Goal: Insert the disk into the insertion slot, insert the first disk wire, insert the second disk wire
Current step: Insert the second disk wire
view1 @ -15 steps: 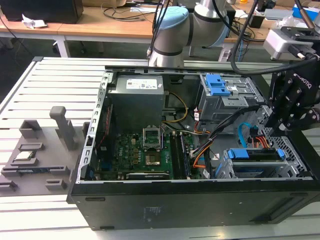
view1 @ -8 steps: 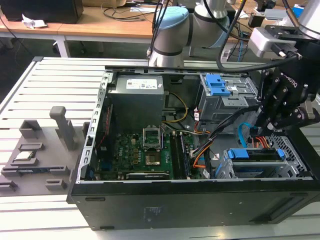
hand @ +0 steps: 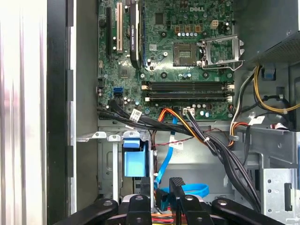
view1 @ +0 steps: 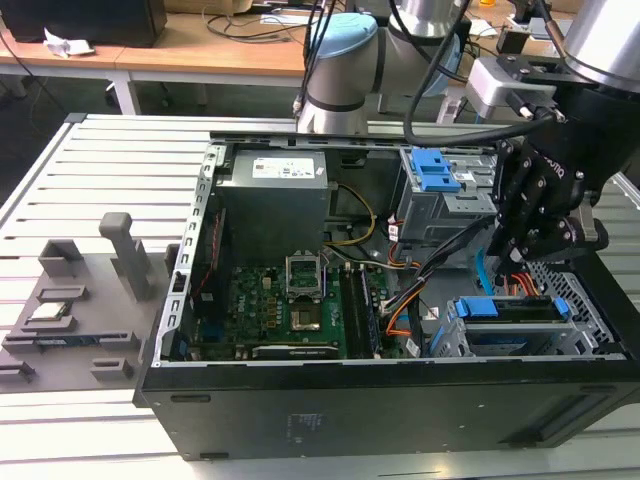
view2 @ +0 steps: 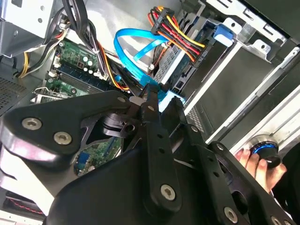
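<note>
The disk (view1: 510,335), in its blue carrier (hand: 136,159), sits inside the insertion slot (view1: 590,305) at the case's front corner on the exterior view's right. The first disk wire (view2: 180,40), an orange, red and black bundle, ends in a black plug pressed against the disk's edge. My gripper (view1: 505,250) hangs just above the disk. In both wrist views its black fingers (view2: 145,101) pinch the plug end of the second disk wire (view2: 136,47), the light blue cable (hand: 164,164), which loops back toward the motherboard. The plug itself is mostly hidden between the fingers.
The open computer case (view1: 300,400) lies on a slatted table. A taller grey bay with blue latches (view1: 435,175) stands behind the slot. Black cable bundles (hand: 220,150) cross beside it. The motherboard (view1: 290,300) fills the middle. A person's hand (view2: 253,161) rests near a knob.
</note>
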Controlling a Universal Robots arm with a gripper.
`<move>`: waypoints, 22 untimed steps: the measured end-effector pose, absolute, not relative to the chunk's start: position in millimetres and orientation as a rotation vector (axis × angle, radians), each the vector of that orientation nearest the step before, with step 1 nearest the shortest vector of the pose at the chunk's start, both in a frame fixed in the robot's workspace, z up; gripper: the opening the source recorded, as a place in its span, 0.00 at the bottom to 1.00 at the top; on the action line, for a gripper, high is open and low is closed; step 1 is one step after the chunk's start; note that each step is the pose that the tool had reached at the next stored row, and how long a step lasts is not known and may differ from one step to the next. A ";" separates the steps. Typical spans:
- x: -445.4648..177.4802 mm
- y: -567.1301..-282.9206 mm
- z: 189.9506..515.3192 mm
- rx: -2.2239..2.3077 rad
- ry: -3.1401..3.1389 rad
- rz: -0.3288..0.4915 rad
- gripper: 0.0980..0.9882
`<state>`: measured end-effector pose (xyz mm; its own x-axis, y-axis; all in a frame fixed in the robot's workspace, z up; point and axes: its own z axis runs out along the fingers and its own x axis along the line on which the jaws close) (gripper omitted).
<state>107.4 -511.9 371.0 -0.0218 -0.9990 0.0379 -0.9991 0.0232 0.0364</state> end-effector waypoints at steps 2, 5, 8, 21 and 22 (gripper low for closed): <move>107.4 -511.9 370.9 2.160 -2.209 0.001 0.23; 107.4 -511.9 370.9 2.159 -2.208 0.001 0.14; 107.3 -511.9 370.9 2.159 -2.208 0.002 0.07; 114.5 -528.9 353.3 2.158 -2.207 0.005 0.07; 115.7 -529.1 351.7 2.158 -2.207 0.005 0.07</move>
<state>115.7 -529.1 351.7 -0.0218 -0.9989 0.0417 -0.9991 0.0233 0.0363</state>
